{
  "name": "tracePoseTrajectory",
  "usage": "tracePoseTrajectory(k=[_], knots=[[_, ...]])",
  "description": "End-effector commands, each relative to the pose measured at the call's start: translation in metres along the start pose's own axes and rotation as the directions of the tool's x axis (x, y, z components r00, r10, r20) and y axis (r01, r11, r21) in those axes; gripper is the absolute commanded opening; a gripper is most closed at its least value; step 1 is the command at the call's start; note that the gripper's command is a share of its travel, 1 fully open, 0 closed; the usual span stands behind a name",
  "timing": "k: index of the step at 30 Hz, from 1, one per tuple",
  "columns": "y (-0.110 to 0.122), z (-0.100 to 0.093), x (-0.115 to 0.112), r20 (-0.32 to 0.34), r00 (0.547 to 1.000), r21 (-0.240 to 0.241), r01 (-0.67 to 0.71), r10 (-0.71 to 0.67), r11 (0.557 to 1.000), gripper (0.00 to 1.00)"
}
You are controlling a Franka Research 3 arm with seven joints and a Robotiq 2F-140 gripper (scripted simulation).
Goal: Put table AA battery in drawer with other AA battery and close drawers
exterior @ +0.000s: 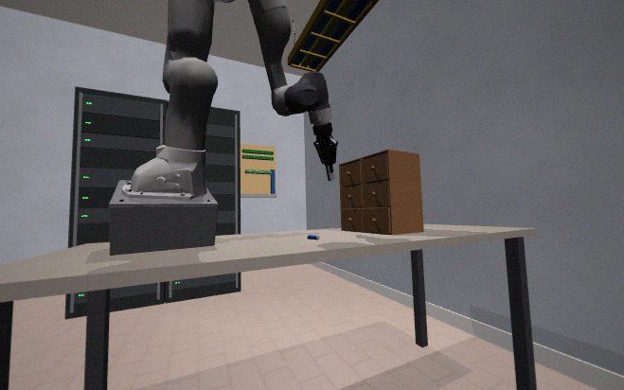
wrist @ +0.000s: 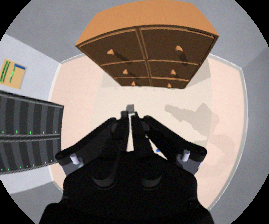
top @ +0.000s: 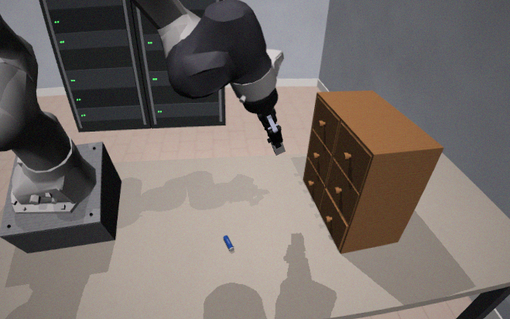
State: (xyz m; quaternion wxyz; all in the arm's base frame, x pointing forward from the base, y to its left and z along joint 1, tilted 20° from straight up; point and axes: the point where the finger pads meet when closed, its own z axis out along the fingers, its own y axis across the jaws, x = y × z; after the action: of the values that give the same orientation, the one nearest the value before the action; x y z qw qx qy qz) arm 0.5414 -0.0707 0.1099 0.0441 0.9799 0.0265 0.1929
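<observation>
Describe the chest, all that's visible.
The chest is a brown, wood-look box standing upright on the table, near the grey wall. Its darker front has six drawers, two columns of three, each with one small round knob. All look pushed in; contents hidden. The gripper is in front, apart from it. Only the table visibly touches it.
</observation>
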Motion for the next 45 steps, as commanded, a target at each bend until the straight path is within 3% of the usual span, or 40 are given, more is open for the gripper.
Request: tracePoseTrajectory(k=[1, 20, 21, 42, 43, 45], knots=[[-0.001, 0.002, -0.008, 0.029, 0.999, -0.006, -0.021, 0.021, 1.0, 0.0], [-0.001, 0.002, -0.008, 0.029, 0.999, -0.006, -0.021, 0.021, 1.0, 0.0], [0.0, -0.008, -0.014, 0.079, 0.997, -0.021, -0.022, 0.024, 1.0, 0.0], [0.0, -0.008, -0.014, 0.079, 0.997, -0.021, -0.022, 0.024, 1.0, 0.0], [0.003, -0.018, -0.02, 0.124, 0.992, -0.041, -0.023, 0.028, 0.999, 0.0], [0.003, -0.018, -0.02, 0.124, 0.992, -0.041, -0.023, 0.028, 0.999, 0.0]])
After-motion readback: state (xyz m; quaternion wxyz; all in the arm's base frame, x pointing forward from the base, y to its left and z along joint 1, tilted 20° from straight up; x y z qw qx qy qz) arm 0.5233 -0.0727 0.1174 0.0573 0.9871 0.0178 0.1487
